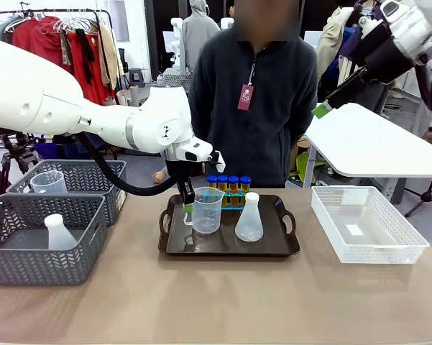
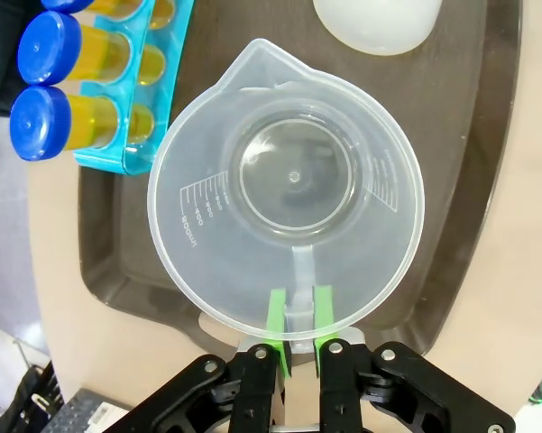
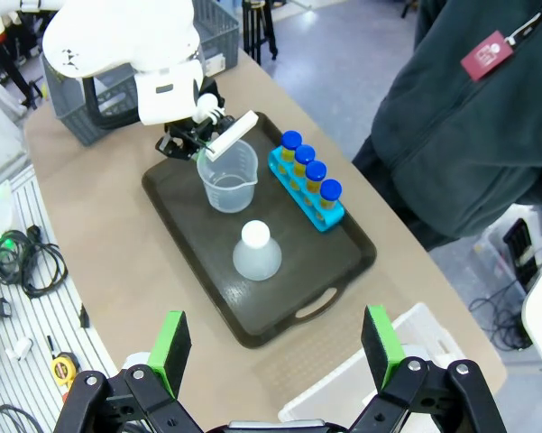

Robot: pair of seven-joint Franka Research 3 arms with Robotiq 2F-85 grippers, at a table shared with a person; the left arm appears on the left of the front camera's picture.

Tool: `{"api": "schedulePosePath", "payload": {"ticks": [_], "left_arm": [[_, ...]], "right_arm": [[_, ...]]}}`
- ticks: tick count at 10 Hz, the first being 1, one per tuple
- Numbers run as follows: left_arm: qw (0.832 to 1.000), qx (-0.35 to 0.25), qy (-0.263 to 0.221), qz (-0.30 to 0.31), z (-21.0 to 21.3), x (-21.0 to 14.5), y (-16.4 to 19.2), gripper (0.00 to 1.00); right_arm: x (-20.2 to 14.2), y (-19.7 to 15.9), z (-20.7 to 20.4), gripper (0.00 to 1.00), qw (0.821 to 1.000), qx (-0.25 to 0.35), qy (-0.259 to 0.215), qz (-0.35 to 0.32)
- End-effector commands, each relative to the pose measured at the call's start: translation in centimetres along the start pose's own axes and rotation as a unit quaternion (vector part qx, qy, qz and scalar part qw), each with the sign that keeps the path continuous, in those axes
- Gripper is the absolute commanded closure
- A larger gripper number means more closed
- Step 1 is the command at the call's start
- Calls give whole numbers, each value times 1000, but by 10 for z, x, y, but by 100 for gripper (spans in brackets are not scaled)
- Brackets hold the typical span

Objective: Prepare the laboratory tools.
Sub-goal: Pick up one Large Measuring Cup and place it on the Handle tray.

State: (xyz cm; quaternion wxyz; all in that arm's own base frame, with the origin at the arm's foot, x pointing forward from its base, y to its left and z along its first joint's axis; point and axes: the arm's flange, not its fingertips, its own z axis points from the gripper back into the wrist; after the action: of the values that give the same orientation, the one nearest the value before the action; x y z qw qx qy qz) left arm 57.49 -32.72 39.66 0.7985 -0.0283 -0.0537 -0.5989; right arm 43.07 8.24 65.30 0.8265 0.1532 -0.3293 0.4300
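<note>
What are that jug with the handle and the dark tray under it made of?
The measuring beaker looks like clear, slightly frosted plastic: the tray shows through it and its scale marks are moulded in. The black tray seems smooth, glossy plastic, though coated metal is possible.

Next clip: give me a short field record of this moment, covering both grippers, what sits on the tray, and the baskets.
left gripper: shut on the measuring beaker by its handle, over the black tray
right gripper: open, raised high above the table, holding nothing
on tray: measuring beaker, conical flask, blue rack with four blue-capped tubes of amber liquid
grey baskets: near one holds another flask, far one another beaker
white basket: right of tray
person: standing behind the tray
</note>
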Motion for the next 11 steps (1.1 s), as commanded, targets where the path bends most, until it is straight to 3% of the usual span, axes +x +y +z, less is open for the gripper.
{"api": "schedulePosePath", "payload": {"ticks": [1,5,11], "left_arm": [[1000,-10,-16,-11,5,-5,0,77],[1000,-12,-15,-10,7,-6,-1,0],[1000,-5,-9,-21,20,-10,-10,0]], "right_arm": [[0,-1,1,0,1000,2,-4,0],[0,-1,1,0,1000,2,-4,0],[0,-1,1,0,1000,2,-4,0]]}}
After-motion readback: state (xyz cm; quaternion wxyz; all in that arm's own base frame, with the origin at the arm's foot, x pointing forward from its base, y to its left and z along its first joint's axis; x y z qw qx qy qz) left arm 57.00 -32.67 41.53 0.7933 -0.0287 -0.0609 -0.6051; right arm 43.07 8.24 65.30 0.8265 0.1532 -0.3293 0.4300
